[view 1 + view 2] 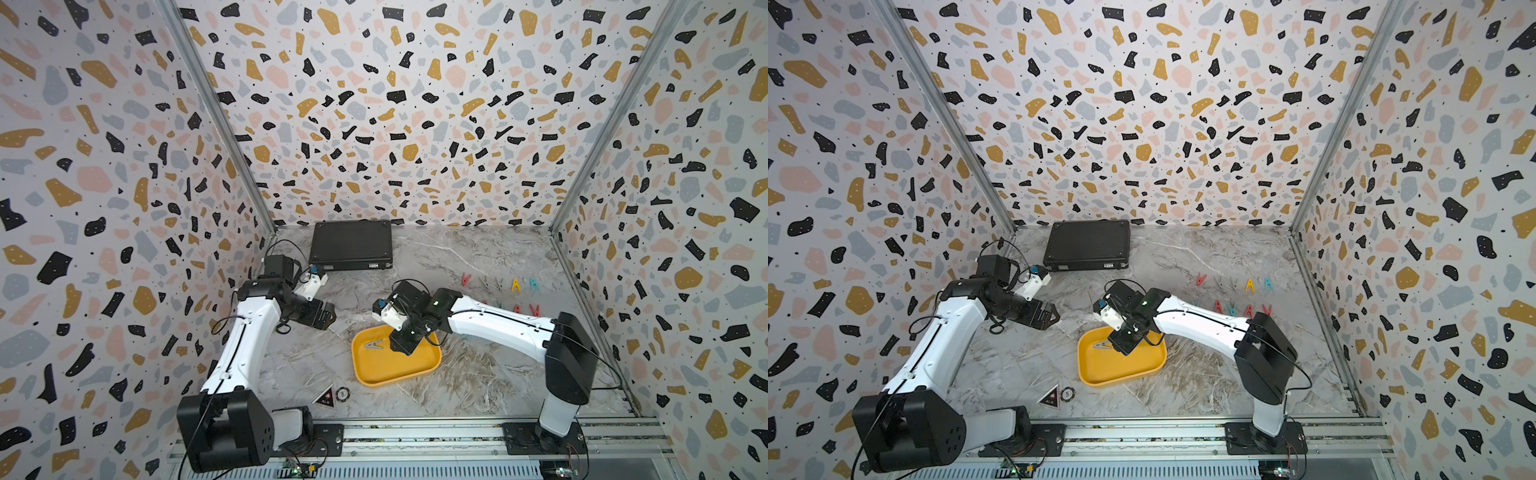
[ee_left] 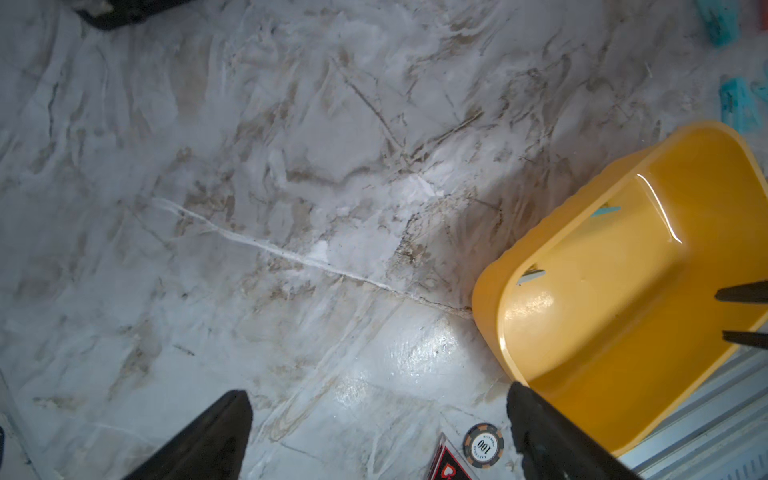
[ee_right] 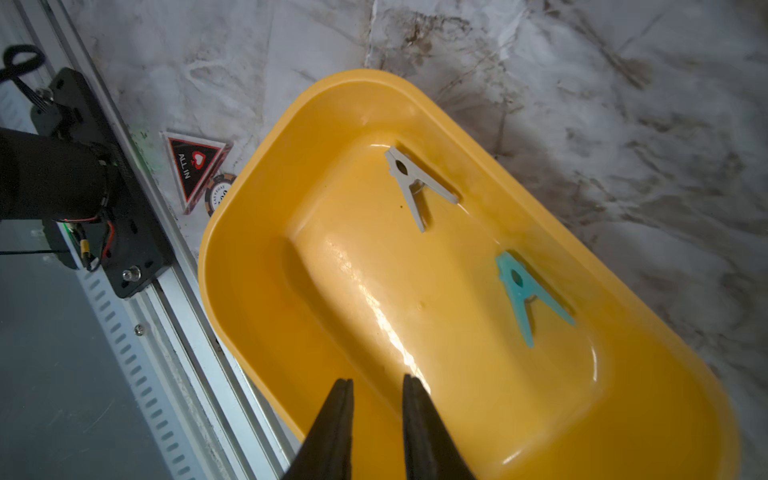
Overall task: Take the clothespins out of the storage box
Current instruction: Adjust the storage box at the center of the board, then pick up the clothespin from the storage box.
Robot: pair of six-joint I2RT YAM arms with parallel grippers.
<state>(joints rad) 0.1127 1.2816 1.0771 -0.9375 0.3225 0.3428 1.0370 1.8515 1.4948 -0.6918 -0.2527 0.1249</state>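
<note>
Clothespins [image 1: 515, 286] on the counter [image 1: 478, 253] form two loose rows at the far right, well apart from the storage box [image 1: 386, 370]. Their long axes run roughly near to far, some with the narrow end toward the far wall and some reversed.

The storage box, a shallow yellow tray, lies near the middle of the counter. Its long axis runs left to right, with the right end turned slightly farther away. Two more clothespins lie flat on its floor. The grey clothespin [image 3: 411, 183] is close to the far wall at the left end. The teal clothespin [image 3: 528, 295] lies to its right, also by the far wall and not touching it. Both lie along the box's length, narrow ends pointing left and legs splayed to the right. In a top view only the grey clothespin [image 1: 373, 344] shows; the teal one is hidden behind the right gripper.

The right gripper [image 3: 378, 380] hangs over the box's floor on the near side of the two clothespins and touches neither. Its jaws are drawn close, with a narrow gap and nothing between them. Whether the tips touch the floor I cannot tell. The left gripper [image 2: 376, 388] hovers over bare counter beside the box's left end, jaws spread wide and holding nothing.

A black case [image 1: 351, 245] lies at the far left. A poker chip [image 1: 342, 392] and a triangular marker [image 1: 325, 397] sit near the box's near-left corner.
</note>
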